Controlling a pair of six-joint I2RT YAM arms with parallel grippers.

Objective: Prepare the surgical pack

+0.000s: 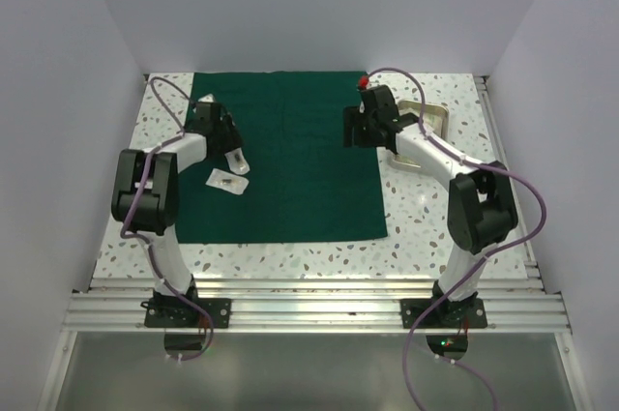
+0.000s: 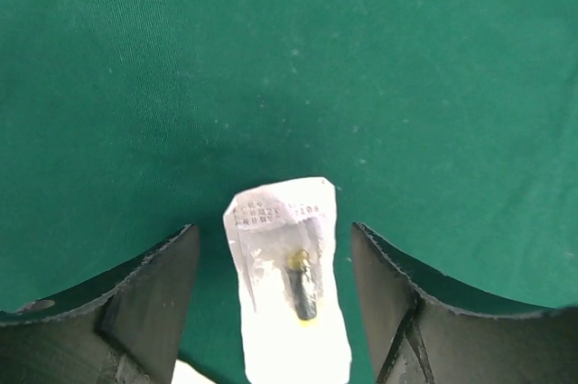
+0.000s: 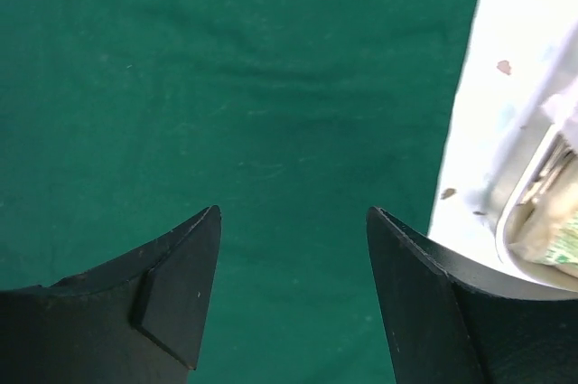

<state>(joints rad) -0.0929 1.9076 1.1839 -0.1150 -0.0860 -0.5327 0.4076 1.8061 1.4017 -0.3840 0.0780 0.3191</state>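
Observation:
The dark green cloth (image 1: 290, 160) lies flat on the table. A clear pouch (image 2: 291, 285) with a small dark item inside lies on the cloth (image 2: 289, 59), between the fingers of my left gripper (image 2: 273, 229); the gripper is open and the fingers stand clear of the pouch. The top view shows my left gripper (image 1: 230, 147) over two pouches (image 1: 226, 181) at the cloth's left side. My right gripper (image 1: 356, 129) is open and empty above the cloth's right edge (image 3: 226, 86). The steel tray (image 1: 432, 119) sits right of the cloth, partly hidden by the right arm, and its rim (image 3: 517, 199) shows in the right wrist view.
The speckled table (image 1: 290, 258) borders the cloth on the left, right and near sides. White walls close in the left, back and right. A metal rail (image 1: 309, 309) runs along the near edge. Something pale green lies in the tray (image 3: 562, 241).

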